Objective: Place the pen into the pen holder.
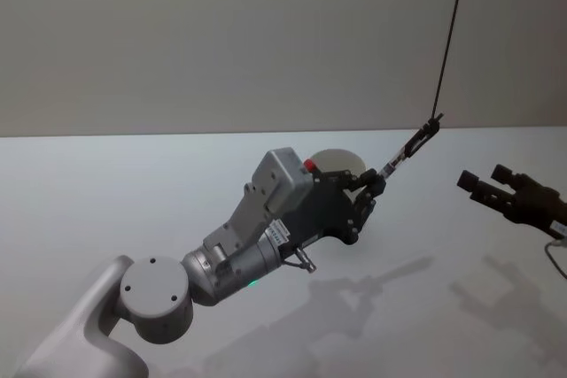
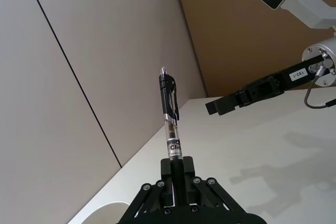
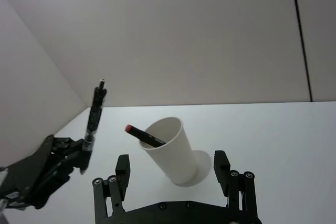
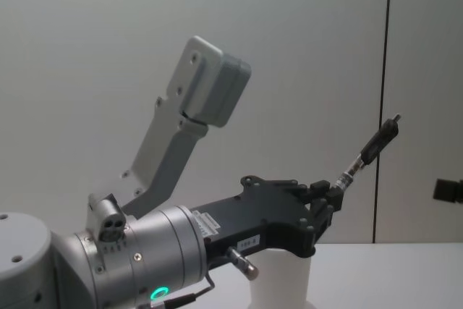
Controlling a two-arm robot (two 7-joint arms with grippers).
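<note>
The left gripper is clamped on the lower barrel of the pen, a clear-bodied click pen with a black clip and cap end, held tilted up and away above the white counter. Just behind that gripper stands the pen holder, a plain white tapered paper cup with a red-tipped marker leaning inside. The right gripper hovers nearby, fingers spread apart, holding nothing.

pen aloft; white cup upright
</note>
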